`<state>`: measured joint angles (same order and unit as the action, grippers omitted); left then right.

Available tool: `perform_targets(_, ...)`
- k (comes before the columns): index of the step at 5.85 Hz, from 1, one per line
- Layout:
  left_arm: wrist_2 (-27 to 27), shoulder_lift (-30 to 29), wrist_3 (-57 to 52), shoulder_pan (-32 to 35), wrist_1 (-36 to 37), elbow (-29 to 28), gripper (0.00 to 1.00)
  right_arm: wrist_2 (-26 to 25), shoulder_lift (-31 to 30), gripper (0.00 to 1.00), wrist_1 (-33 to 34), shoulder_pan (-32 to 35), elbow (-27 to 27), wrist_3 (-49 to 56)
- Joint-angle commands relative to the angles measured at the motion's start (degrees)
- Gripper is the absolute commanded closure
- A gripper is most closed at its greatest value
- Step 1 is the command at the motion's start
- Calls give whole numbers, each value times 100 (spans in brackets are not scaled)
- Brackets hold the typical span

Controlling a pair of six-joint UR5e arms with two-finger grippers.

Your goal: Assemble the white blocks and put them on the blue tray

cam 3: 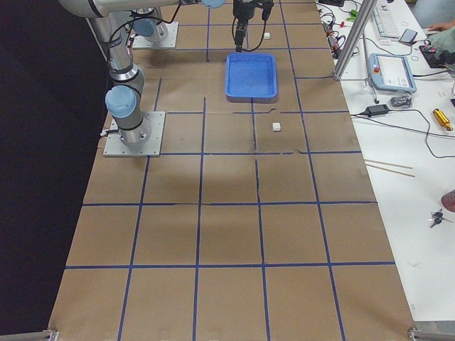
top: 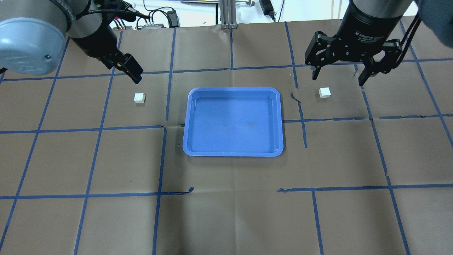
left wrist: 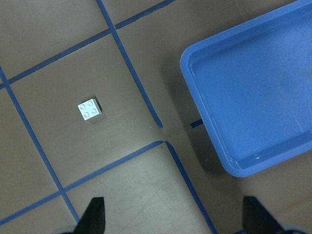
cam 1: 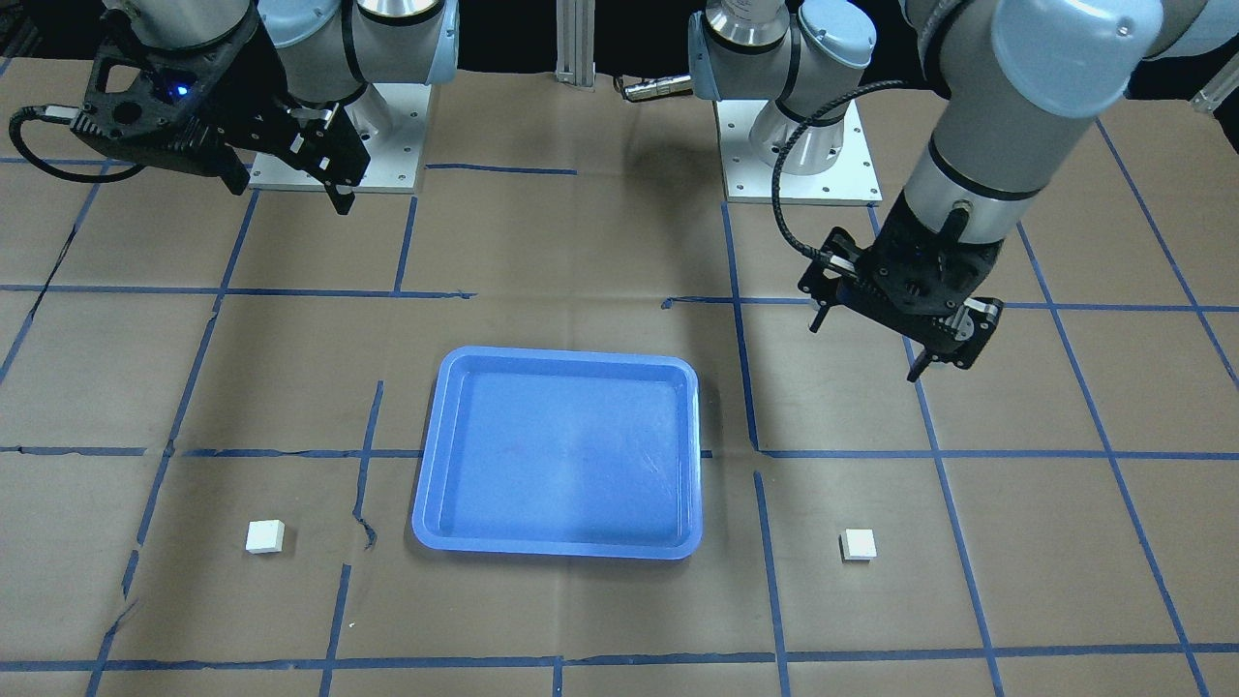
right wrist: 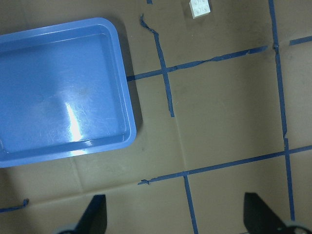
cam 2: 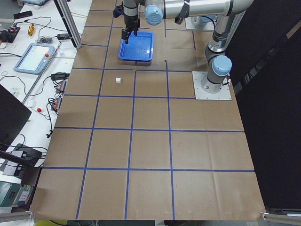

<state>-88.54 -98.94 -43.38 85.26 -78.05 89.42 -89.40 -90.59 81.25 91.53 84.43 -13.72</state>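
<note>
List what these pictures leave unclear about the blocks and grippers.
- Right wrist view: the right white block is cut off by the top edge.
- Overhead view: the left gripper is edge-on, one finger hiding the gap.
- Exterior left view: the left white block is too small to show studs.
- Every view: both blocks' undersides face down, unseen.

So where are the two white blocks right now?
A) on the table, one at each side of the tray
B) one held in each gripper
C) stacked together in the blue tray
A: one white block lies on the table at one side of the blue tray, the other white block at the opposite side.
</note>
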Motion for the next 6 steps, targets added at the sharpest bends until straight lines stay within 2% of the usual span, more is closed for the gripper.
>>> perform_targets(1,-22,-911,-2165,-299,908,5,1,1,120,0,58,5,29,44)
perform_targets(3,21,-1740,-4378,-544,1484,-4,1,-34,340,0,41,5,-50,326)
perform_targets(4,-40,-1943,-5877,-554,1756,5,1,-34,341,0,67,-56,-50,1344)
perform_targets(5,-14,-2215,-6249,-571,1776,22,2,-16,349,0,102,-352,-24,2799)
perform_targets(6,-14,-2470,-6261,-572,1793,23,2,36,349,0,146,-955,-32,4275)
